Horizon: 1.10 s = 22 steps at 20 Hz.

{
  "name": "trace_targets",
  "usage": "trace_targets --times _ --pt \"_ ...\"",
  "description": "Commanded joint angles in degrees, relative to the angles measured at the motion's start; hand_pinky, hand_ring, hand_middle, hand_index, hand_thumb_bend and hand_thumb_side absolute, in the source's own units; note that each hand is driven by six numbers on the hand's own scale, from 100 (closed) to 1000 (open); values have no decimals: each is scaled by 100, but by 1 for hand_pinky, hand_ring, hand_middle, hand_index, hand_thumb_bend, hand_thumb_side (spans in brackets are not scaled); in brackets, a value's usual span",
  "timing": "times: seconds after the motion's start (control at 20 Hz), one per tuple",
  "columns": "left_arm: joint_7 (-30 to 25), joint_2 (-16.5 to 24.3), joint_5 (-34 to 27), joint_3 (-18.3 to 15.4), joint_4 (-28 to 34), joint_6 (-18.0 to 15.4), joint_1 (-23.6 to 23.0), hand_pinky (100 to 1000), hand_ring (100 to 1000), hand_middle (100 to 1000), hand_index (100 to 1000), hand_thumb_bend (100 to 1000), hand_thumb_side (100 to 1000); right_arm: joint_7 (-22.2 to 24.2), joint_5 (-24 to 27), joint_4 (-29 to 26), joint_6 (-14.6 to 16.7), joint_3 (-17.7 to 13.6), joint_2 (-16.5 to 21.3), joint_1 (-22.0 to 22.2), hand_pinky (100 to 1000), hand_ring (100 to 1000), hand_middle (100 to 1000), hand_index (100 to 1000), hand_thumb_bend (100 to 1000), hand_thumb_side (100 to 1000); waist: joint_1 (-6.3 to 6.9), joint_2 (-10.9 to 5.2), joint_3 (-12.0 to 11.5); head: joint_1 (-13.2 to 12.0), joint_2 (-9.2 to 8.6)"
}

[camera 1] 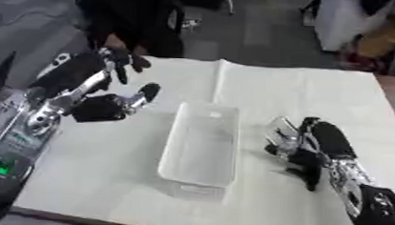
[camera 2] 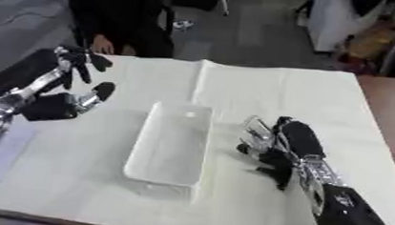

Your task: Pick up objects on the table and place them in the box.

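From my seat the white plastic box [camera 1: 201, 150] sits mid-table on the white cloth [camera 1: 302, 95], its long axis running away from me, tilted slightly toward my left at the near end. It looks empty, though the pale walls against the pale cloth make that hard to swear to.

My right hand [camera 1: 309, 147] is low on the cloth just to the right of the box, near its middle, and it is the nearer hand by a good margin. Its fingers are curled around something clear and glassy, a small transparent object [camera 2: 257, 128] that I cannot name more closely; it shows at the front of the hand, on the side facing the box. So the thing I am carrying lies just beside the box's right wall, and the move ahead is a short lift and a sideways carry to my left, over that wall, then a release inside.

My left hand [camera 1: 109, 98] hangs above the far left part of the table, well apart from the box, fingers relaxed and holding nothing.

I see no other loose objects on the cloth from here.
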<state>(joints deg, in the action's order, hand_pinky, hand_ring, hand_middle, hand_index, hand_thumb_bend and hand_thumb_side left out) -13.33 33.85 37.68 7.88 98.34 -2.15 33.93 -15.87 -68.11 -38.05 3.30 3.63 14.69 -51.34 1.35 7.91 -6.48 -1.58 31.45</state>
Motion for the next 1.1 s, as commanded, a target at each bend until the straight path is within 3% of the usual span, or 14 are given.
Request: trace_targets --times 0.05,0.15,0.2,0.3,0.4,0.6,0.85,1.05,1.1 --pt "-18 76 -40 -30 77 -15 101 327 554 667 827 223 1000 -267 88 36 -6 -72 90 -59 100 190 309 351 769 880 15 -59 -6 -52 -48" --pt "-16 78 -45 -35 76 -14 98 327 554 667 827 223 1000 -461 228 45 92 -75 105 -53 100 100 238 290 760 795 20 -63 -6 -45 -56" --pt "-15 76 -49 -37 77 -13 100 327 554 667 827 223 1000 -527 290 61 135 -77 110 -50 100 100 200 244 744 765 24 -66 -6 -43 -62" --pt "-15 71 -56 -36 83 -15 106 327 554 667 827 223 1000 -656 423 71 266 -77 113 -40 100 100 100 281 708 721 35 -71 -5 -40 -78" --pt "-17 70 -61 -36 85 -15 105 327 554 667 827 222 1000 -755 625 76 417 -95 108 -18 100 100 100 303 657 737 45 -76 0 -39 -86" --pt "-11 74 -67 -42 84 -12 93 327 551 663 827 222 1000 -944 1158 9 751 -98 132 18 100 100 100 301 714 716 53 -90 19 -38 -111" --pt "-12 85 -70 -48 74 -10 56 326 551 663 827 222 1000 -1227 1801 -453 1225 -31 237 27 100 100 100 291 760 664 49 -126 73 -32 -104" --pt "-11 89 -74 -48 70 -11 33 326 551 663 827 222 1000 -1142 2265 -891 1227 63 369 -11 100 100 100 271 806 616 49 -177 122 -30 -91" --pt "-11 90 -74 -47 69 -10 28 327 552 664 827 222 1000 -1083 2330 -977 1188 90 397 -20 100 100 100 228 843 590 50 -191 132 -33 -86"
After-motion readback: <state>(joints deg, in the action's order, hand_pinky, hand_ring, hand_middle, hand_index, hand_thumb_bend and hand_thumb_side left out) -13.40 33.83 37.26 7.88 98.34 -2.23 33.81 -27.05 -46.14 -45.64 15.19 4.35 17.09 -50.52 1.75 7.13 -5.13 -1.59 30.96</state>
